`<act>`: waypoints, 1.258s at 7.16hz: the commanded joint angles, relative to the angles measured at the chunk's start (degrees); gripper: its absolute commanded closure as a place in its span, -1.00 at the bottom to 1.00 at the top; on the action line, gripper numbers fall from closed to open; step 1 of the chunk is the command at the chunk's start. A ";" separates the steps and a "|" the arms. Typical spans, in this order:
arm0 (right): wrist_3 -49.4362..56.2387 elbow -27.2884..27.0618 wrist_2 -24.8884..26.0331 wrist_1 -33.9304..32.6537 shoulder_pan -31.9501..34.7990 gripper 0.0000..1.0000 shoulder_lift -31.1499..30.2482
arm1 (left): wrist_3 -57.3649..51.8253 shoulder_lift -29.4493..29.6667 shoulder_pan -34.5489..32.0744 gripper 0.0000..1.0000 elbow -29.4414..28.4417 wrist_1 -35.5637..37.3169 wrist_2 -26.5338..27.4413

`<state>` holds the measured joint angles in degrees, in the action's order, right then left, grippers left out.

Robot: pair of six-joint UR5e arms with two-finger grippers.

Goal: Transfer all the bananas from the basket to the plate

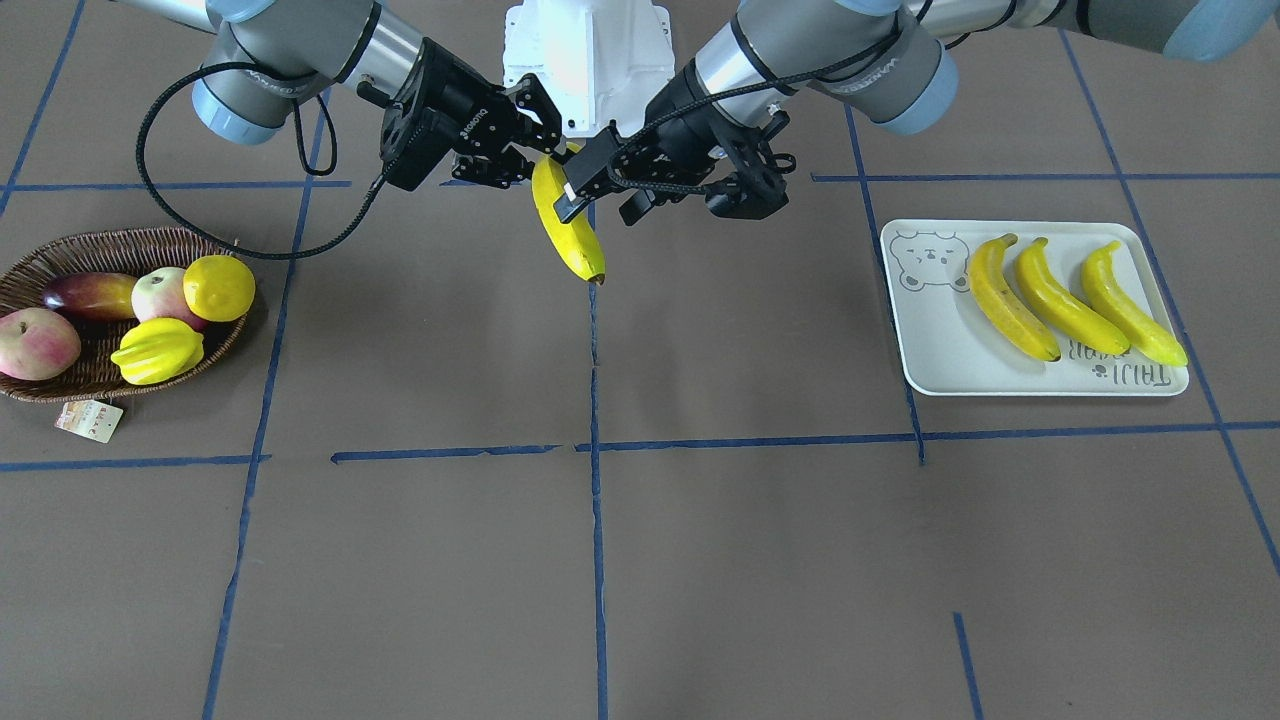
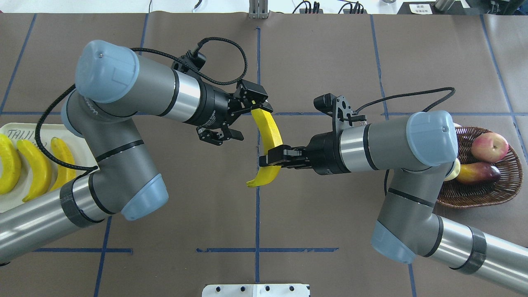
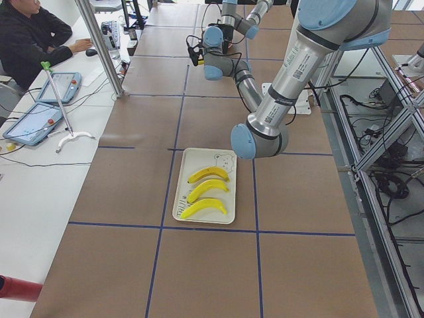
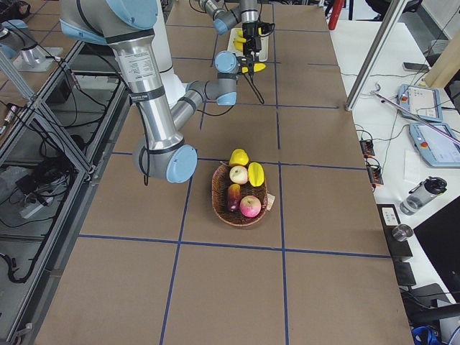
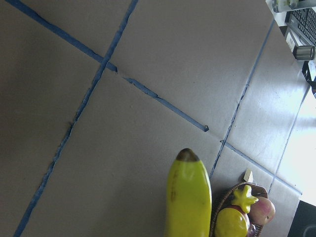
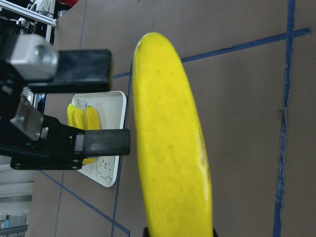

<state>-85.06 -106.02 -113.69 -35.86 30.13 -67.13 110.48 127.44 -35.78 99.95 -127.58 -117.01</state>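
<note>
One yellow banana (image 2: 270, 136) hangs in the air over the table's middle, with my right gripper (image 2: 270, 159) shut on its near end. In the front view it (image 1: 568, 235) slants down from the right gripper (image 1: 535, 150). My left gripper (image 2: 251, 123) is open at the banana's far half; in the right wrist view its fingers (image 6: 94, 143) end just beside the fruit (image 6: 170, 148). Three bananas (image 1: 1065, 300) lie side by side on the white plate (image 1: 935, 340) with the bear drawing. The wicker basket (image 1: 110, 245) stands at the table's other end.
The basket holds other fruit: a starfruit (image 1: 158, 352), a round yellow fruit (image 1: 218, 287), peach-like fruits (image 1: 35, 342) and a dark mango (image 1: 90, 294). A paper tag (image 1: 90, 420) hangs off its rim. A person (image 3: 30, 40) sits at a side desk with tablets.
</note>
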 commanded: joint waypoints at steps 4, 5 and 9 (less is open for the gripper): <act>0.07 -0.33 -0.04 0.00 -0.07 0.96 -0.11 | -0.26 1.23 2.74 0.99 -1.07 -0.12 3.36; 0.07 -0.59 -0.39 0.00 0.02 0.03 -0.19 | -0.35 1.23 2.56 1.00 -1.07 -0.47 3.36; 0.07 -3.39 -0.21 -2.61 0.54 -1.00 -1.16 | -0.17 1.23 2.04 1.00 -0.98 -0.38 3.28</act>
<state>-84.99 -108.07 -113.86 -36.57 30.56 -68.17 110.39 128.71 -33.51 98.96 -128.03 -113.70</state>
